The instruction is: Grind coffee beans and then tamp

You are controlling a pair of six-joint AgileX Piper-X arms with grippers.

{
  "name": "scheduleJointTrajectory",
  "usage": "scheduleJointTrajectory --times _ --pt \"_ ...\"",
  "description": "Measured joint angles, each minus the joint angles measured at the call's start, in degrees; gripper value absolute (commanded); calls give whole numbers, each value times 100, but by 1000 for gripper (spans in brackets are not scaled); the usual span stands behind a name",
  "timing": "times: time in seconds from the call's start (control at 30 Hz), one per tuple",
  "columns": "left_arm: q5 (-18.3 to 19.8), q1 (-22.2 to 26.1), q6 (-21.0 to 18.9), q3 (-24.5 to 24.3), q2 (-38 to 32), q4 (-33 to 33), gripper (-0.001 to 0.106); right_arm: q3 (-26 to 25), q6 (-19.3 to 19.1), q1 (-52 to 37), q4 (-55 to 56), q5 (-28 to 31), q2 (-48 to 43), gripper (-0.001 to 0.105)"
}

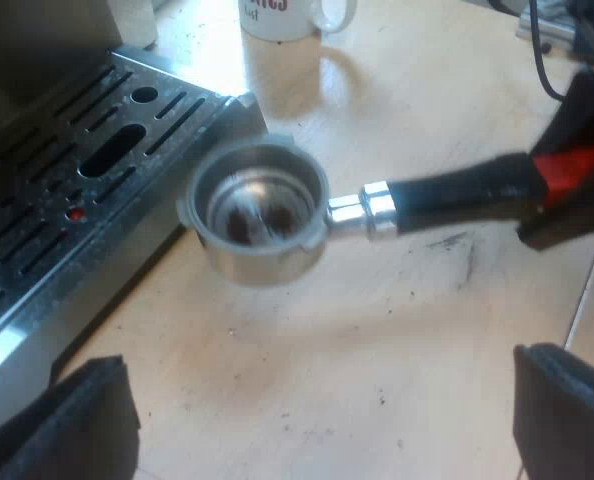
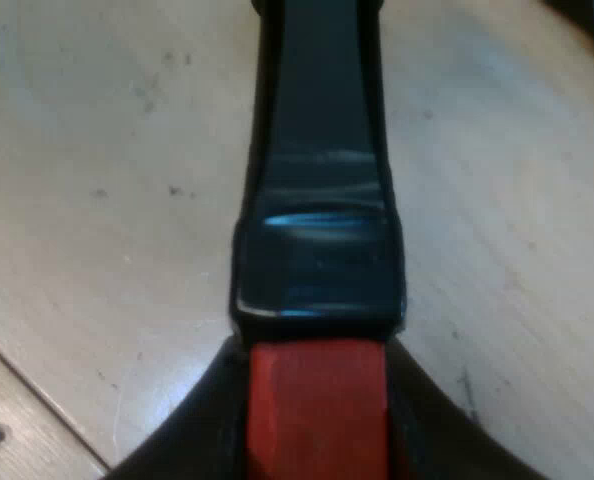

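Note:
The metal holder [image 1: 260, 210] hangs level just off the corner of the machine's drip tray [image 1: 67, 200], its basket facing up with a little dark coffee at the bottom. Its dark handle [image 1: 457, 195] runs out to the red end [image 1: 572, 168], where my right gripper [image 1: 577, 165] is clamped. In the right wrist view the handle [image 2: 317, 200] and its red end [image 2: 317, 410] sit tight between that gripper's fingers [image 2: 207, 430]. My left gripper [image 1: 322, 405] hovers open over the bare wood short of the holder, with nothing between its fingers.
A white mug [image 1: 282, 18] with red lettering stands on the wooden table [image 1: 377, 330] beyond the holder, near the machine. The slotted drip tray has a small red float showing. A few dark crumbs lie on the wood under the handle.

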Motion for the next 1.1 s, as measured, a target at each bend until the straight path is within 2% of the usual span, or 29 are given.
scheduleJointTrajectory --times 0.13,0.3,0.47,0.6,0.77,1.1 --pt "-5 0 -306 488 9 -621 79 306 1 0 -482 -130 23 0" --pt "-5 0 -342 788 150 -855 79 451 -2 -262 -830 -509 341 0" --pt "-5 0 -342 789 795 -953 79 451 -6 -789 -1088 -822 861 0" --pt "-5 0 -342 789 1305 -1090 79 451 -23 -868 -1316 -903 1075 0" --pt "-5 0 -342 789 1871 -1621 79 451 -50 -868 -1542 -978 1429 0" --pt "-5 0 -342 789 2265 -1705 79 451 -50 -868 -1761 -961 1623 0"
